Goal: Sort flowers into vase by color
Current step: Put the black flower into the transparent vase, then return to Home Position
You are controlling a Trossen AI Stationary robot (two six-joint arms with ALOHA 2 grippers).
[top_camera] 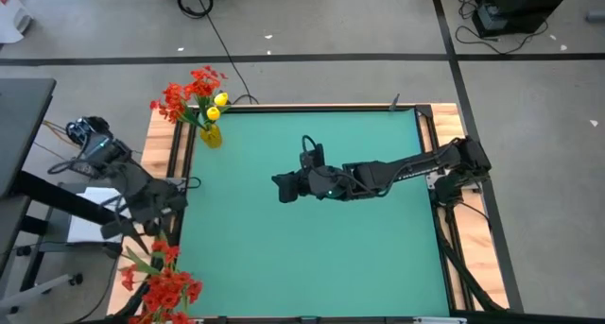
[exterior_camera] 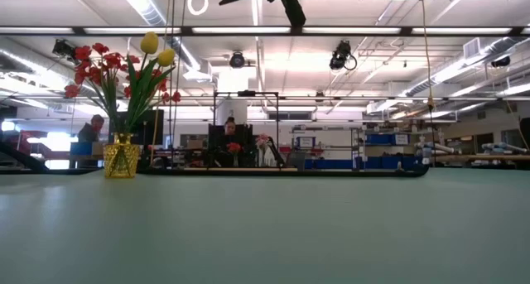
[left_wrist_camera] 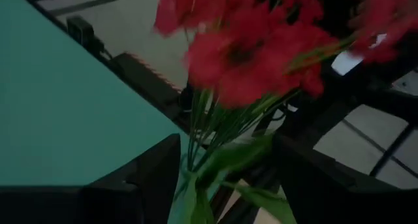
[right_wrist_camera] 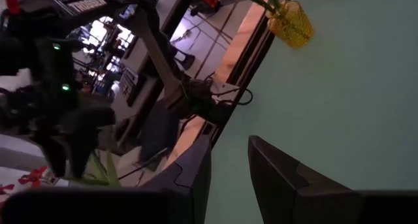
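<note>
On the green table [top_camera: 312, 220] we see the right claw [top_camera: 280, 189] hovering mid-surface, fingers narrowly apart and empty. The left claw [top_camera: 157, 231] gapes wide around red flower stems [left_wrist_camera: 202, 136] at the table's left edge. The yellow vase [top_camera: 211, 135] holding red and yellow flowers [top_camera: 194, 95] stands in the far-left corner.

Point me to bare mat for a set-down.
Free: the green mat between the yellow vase and right gripper, plus everything nearer. Crowded: the left edge, where the left gripper meets red flowers.
</note>
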